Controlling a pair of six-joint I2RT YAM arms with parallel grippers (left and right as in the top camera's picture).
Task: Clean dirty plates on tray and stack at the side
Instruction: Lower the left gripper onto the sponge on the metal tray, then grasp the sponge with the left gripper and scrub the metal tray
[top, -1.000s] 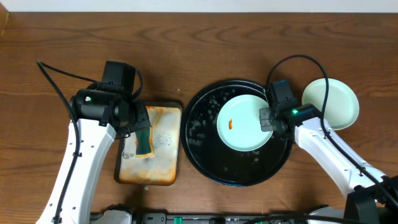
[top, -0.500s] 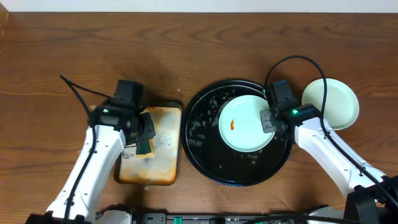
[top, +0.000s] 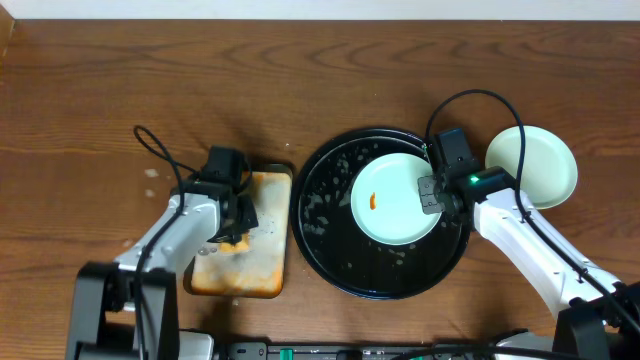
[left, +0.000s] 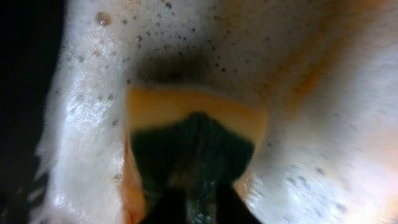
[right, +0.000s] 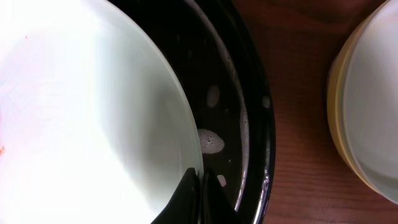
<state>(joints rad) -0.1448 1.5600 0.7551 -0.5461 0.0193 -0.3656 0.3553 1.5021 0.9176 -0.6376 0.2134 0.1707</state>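
The step in hand looks like loading the sponge before the scrub. The left claw (left: 194, 198) is pinched tight on the green-and-yellow sponge (left: 186, 134), pressing it into white foam on the orange tray (top: 262, 255), which lies left of the desk's middle, toward the front edge. The right claw (right: 200, 186) is closed thin on the right rim of the dirty plate (top: 395, 205), a pale green one with an orange smear (top: 372, 200) left of its centre. That plate rests in the right half of the black tray (top: 325, 215), right of the desk's middle. Just beyond the tray's right rim, two plates (top: 540, 170) sit stacked on the desk, green on yellow. Next, I judge, the sponge must be lifted clear of the orange tray's rim, carried right to the smear and rubbed there, while the right claw steadies the plate against sliding.
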